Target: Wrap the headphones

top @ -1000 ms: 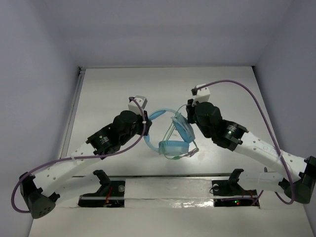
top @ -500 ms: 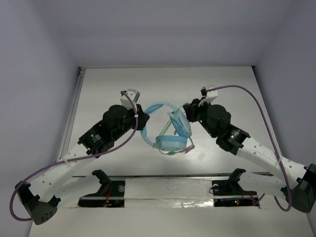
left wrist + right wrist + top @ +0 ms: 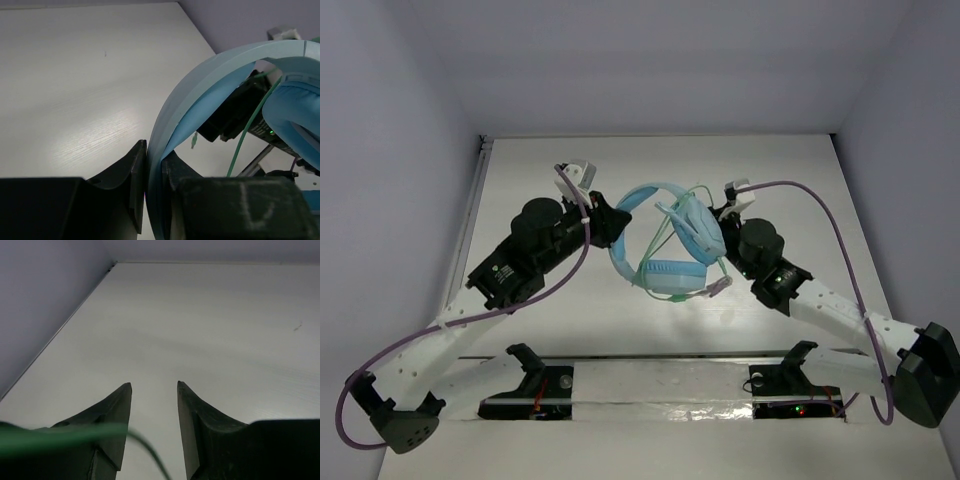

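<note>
My left gripper (image 3: 149,172) clamps the blue headband (image 3: 215,70) of the light blue headphones (image 3: 672,272); my right gripper (image 3: 154,390) is spread apart, with the pale-green cable (image 3: 55,432) crossing one finger's base.

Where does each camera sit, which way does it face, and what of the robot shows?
Top external: above and behind the robot, looking down on the table; left arm, right arm and headphones show.
Left wrist: on the left arm, looking along the left gripper, shut on the headband.
Right wrist: looking past the open right gripper across the table; a green cable crosses low left.
Shared: top and left wrist both show the headband.
</note>
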